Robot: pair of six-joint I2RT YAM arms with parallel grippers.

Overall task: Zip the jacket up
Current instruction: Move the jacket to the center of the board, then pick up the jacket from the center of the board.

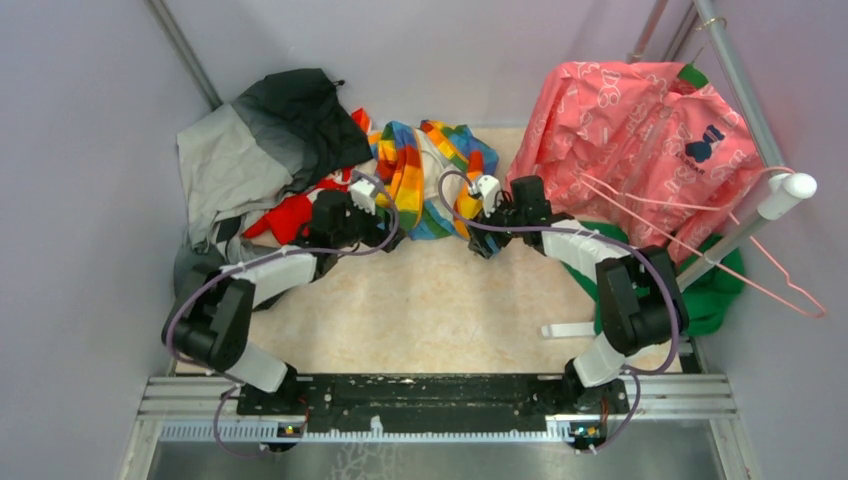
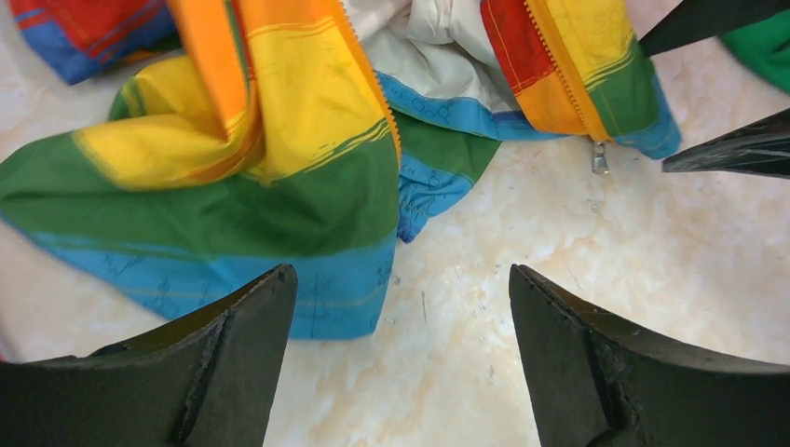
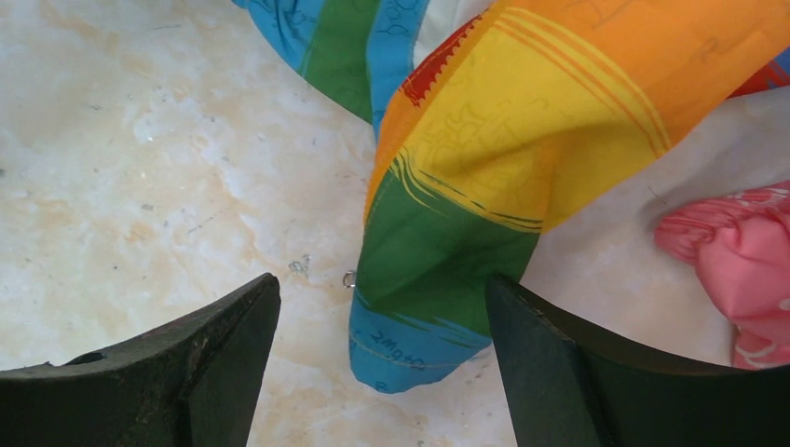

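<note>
Marbled tabletop (image 1: 430, 310) bears the crumpled striped jacket (image 2: 279, 186); left gripper (image 2: 401, 279) and right gripper (image 3: 382, 284) gape.

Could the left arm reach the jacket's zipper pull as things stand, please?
Probably yes: the zipper pull lies uncovered on bare table a little way off from the open left hand, though right in front of the open right hand.

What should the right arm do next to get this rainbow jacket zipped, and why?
Probably lower the right gripper and close on the blue hem corner between its open jaws. The jacket lies unzipped, front edges apart, and nothing is held yet, so a bottom end needs gripping first.
</note>
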